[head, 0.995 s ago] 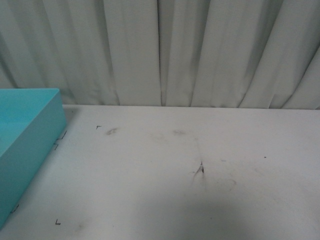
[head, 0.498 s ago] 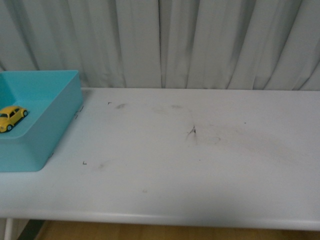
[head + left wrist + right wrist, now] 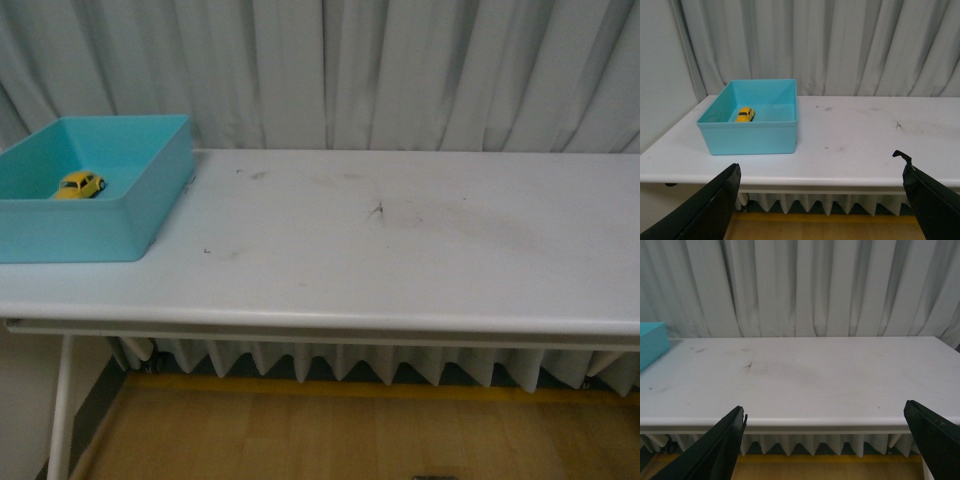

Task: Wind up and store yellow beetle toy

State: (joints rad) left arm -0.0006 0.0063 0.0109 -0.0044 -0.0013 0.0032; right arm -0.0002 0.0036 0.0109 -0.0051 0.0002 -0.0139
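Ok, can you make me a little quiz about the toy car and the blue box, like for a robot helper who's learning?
1. True or false: the yellow beetle toy lies inside the teal bin.
2. Which end effector holds the toy: A left, B right, C neither?
3. Fill in: behind the white table hangs a pale ____.

Key: 1 true. 2 C, both are open and empty. 3 curtain.

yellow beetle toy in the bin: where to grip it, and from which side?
Come from straight above: the yellow beetle toy sits on the floor of the open-topped teal bin, whose walls block a sideways approach. Close across its narrow body, on the door sides, not nose to tail. Left end effector is open and nearer, so probably the better choice.
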